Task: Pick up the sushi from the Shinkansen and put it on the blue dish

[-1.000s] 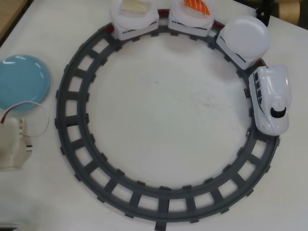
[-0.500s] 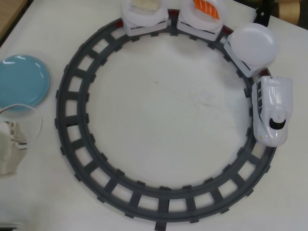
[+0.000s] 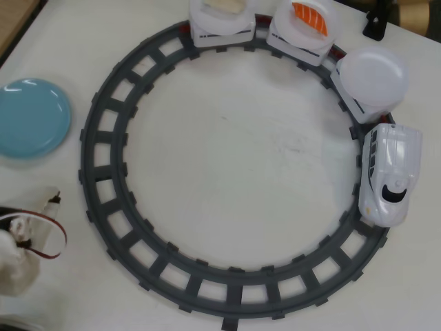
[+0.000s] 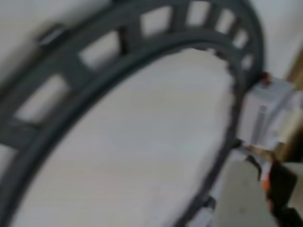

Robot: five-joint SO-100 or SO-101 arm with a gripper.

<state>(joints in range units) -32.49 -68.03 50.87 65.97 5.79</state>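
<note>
In the overhead view the orange striped sushi (image 3: 309, 17) lies on a white plate on a train car at the top of the grey track. The white Shinkansen (image 3: 389, 176) stands on the track at the right, nose toward the bottom. The blue dish (image 3: 31, 117) lies empty at the left, outside the track. My arm (image 3: 17, 262), white with a red wire, is at the lower left, far from the train. The wrist view is blurred. It shows a white train car (image 4: 267, 109) at the right and part of my gripper (image 4: 258, 189) at the lower right. Its jaws are unclear.
The grey circular track (image 3: 103, 179) fills most of the table. A car with a pale beige sushi piece (image 3: 222, 5) and a car with an empty white plate (image 3: 372, 77) are coupled to the train. A black object (image 3: 377, 21) stands at the top right.
</note>
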